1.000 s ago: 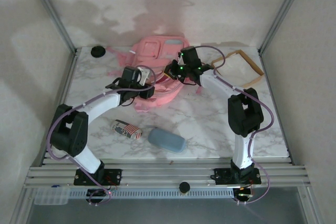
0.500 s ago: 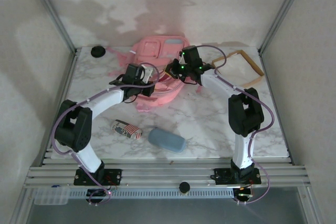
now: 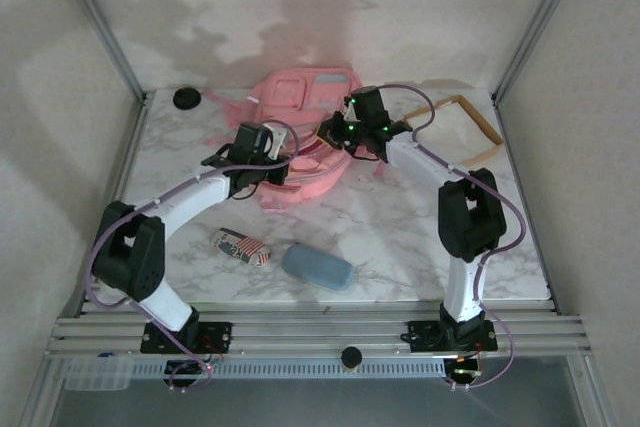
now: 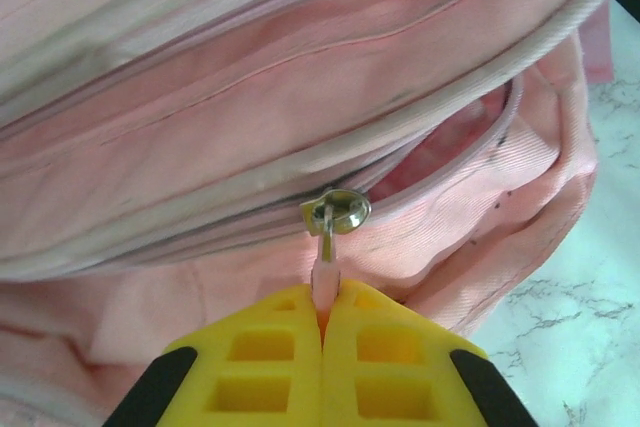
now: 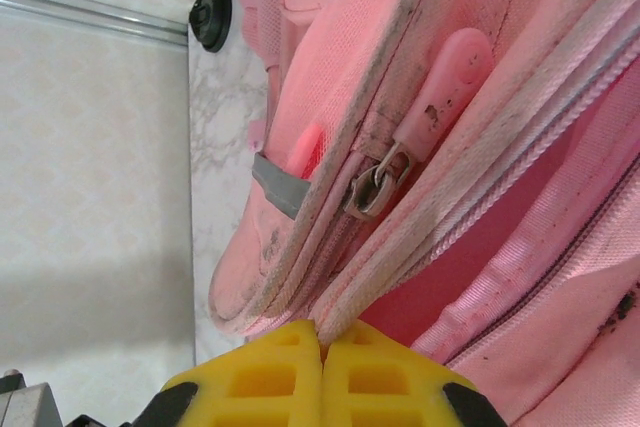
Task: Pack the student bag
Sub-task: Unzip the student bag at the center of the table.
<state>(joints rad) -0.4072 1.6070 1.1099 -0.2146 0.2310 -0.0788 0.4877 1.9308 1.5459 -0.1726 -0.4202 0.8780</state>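
Pink student bag lies at the far middle of the table; in the top view both arms cover part of it.

Left hand: yellow fingers pressed together on the pink zip pull, just below its metal slider. The pull's end is hidden between them.

Right hand: jaws together, pinching the bag's piped rim at the opening. How much fabric is caught cannot be made out. The interior shows dark pink; contents not discernible.
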